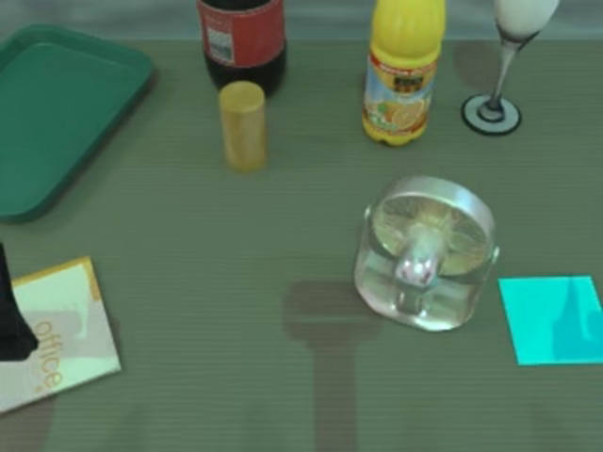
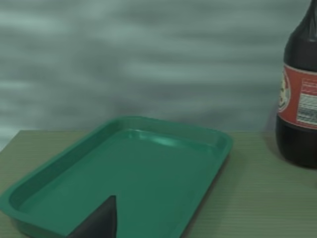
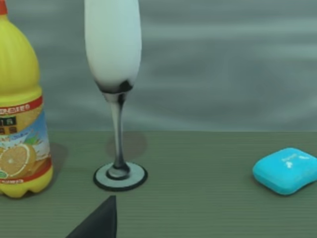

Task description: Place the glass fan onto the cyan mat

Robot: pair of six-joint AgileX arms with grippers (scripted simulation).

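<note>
Fan (image 1: pixel 426 252) is sitting right of table centre, just beside mat (image 1: pixel 551 318) near right edge; judged rigid, slippery, fragile, best gripped across the ring housing; gripper states cannot be told.

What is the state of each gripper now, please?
Left gripper: parked at the table's left edge, holding nothing; jaws cannot be told.
Right gripper: holding nothing; jaws cannot be told.
</note>
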